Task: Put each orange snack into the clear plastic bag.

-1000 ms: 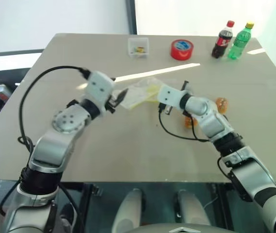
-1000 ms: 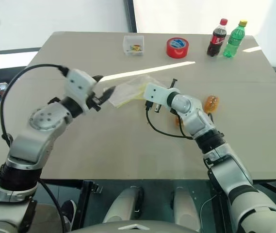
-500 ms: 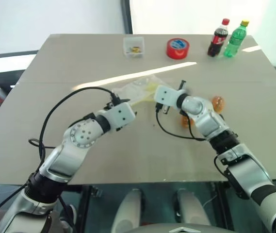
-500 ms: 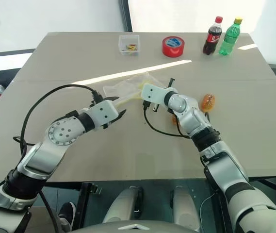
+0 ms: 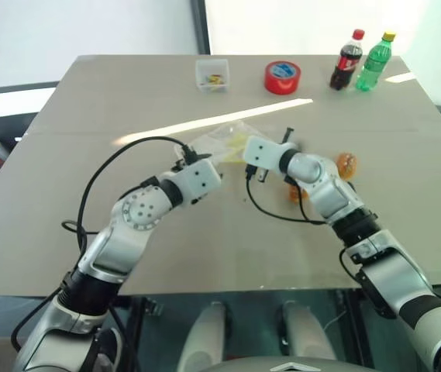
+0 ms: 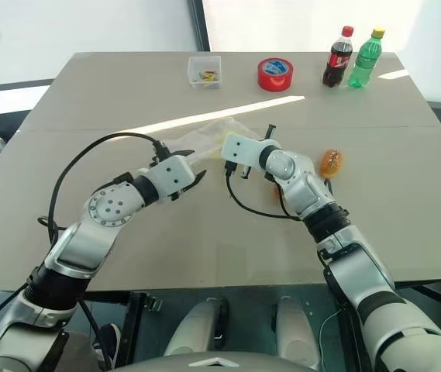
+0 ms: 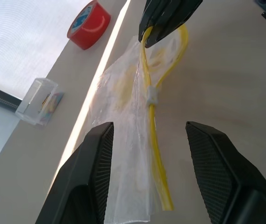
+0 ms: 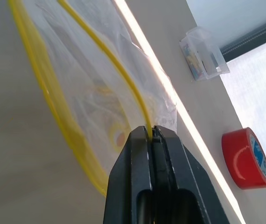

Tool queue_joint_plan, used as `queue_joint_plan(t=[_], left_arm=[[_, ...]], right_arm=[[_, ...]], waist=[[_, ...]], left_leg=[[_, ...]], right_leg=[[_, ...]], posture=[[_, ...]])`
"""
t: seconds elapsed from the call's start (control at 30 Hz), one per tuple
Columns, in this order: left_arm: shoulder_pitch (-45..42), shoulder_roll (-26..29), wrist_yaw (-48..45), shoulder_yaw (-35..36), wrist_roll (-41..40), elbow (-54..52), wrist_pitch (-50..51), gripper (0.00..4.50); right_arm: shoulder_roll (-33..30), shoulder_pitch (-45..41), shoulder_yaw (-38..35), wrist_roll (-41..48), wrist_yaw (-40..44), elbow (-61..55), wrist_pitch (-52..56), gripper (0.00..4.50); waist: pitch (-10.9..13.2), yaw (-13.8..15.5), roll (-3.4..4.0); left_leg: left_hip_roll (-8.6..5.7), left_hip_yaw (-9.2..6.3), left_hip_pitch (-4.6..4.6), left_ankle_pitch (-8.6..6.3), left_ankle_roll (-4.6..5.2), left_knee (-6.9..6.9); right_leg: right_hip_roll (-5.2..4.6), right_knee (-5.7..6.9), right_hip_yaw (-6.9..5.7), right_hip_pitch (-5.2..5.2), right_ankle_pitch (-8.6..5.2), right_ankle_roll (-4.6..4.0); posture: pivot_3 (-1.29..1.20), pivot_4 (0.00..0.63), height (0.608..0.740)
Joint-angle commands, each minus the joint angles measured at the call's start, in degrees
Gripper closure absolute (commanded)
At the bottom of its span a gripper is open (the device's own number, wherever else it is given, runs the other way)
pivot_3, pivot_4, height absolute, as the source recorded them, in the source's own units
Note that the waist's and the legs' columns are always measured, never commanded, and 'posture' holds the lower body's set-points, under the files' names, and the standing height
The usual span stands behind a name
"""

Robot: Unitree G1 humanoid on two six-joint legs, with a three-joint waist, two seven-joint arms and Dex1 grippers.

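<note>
Beige table point(image 5: 127, 101) – bottles point(image 5: 358, 60), red tape point(image 5: 282, 77)

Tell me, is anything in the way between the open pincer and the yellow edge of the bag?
No, nothing visible. The left pincer is open, and the clear plastic bag lies right between its fingers with its yellow strip there too. The right pincer already pinches the strip's other end.
</note>
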Motion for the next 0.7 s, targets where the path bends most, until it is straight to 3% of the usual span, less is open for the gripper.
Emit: queue_joint_plan(t=[0.03,0.13,0.23,0.47,0.63,0.7], left_arm=[[-0.20,-0.31,-0.45,1.76,0.81,-0.06,-1.14,3.10],[-0.46,-0.54,-0.63,1.61,1.49,0.75,-1.34,4.46],[-0.69,-0.73,-0.50,1.55,2.13,1.67,-1.77,4.46],[-0.35,-2.25,-0.60,2.36,2.24,2.20,-0.79,4.50],[-0.83,-3.75,-0.15,3.57,1.74,2.60,0.56,4.50],[-0.96,-4.18,-0.09,3.68,2.13,2.78,0.44,4.50]], right_arm=[[0.01,-0.83,-0.32,0.09,0.12,-3.12,-0.02,4.50],[0.10,-0.70,-0.25,0.12,0.53,-3.61,0.34,4.50],[0.02,-0.48,-0.08,0.37,1.75,-4.25,1.10,4.50],[-2.52,3.72,-2.57,0.94,3.32,-13.76,5.29,1.08],[-0.15,9.78,-7.93,6.61,4.58,-25.02,17.35,1.08],[1.89,11.47,-9.22,8.71,4.04,-27.37,21.88,1.61]], waist=[[0.00,0.00,0.00],[0.00,0.00,0.00],[0.00,0.00,0.00],[0.00,0.19,0.00],[-0.01,0.08,-0.01],[-0.01,-0.04,0.00]], left_leg=[[0.00,-0.01,0.00,0.00,0.00,0.00],[0.00,-0.01,0.00,0.00,0.00,0.02],[0.00,-0.03,0.00,0.00,0.00,0.03],[0.00,-0.04,0.00,0.00,0.00,0.06],[0.00,-0.07,0.00,0.00,0.01,0.09],[0.01,-0.06,0.02,0.00,0.01,0.12]], right_leg=[[0.00,0.00,0.00,0.00,0.00,0.00],[0.00,0.01,0.00,0.00,0.00,0.00],[0.00,0.02,0.00,0.00,0.00,0.00],[-0.01,0.03,0.00,0.01,0.00,0.00],[0.00,0.06,-0.01,0.02,0.00,0.00],[0.00,0.11,0.00,0.02,0.00,0.01]], posture=[[0.00,0.150,0.740],[0.00,0.150,0.740],[0.00,0.150,0.740],[0.00,0.150,0.740],[0.00,0.150,0.740],[0.00,0.150,0.740]])
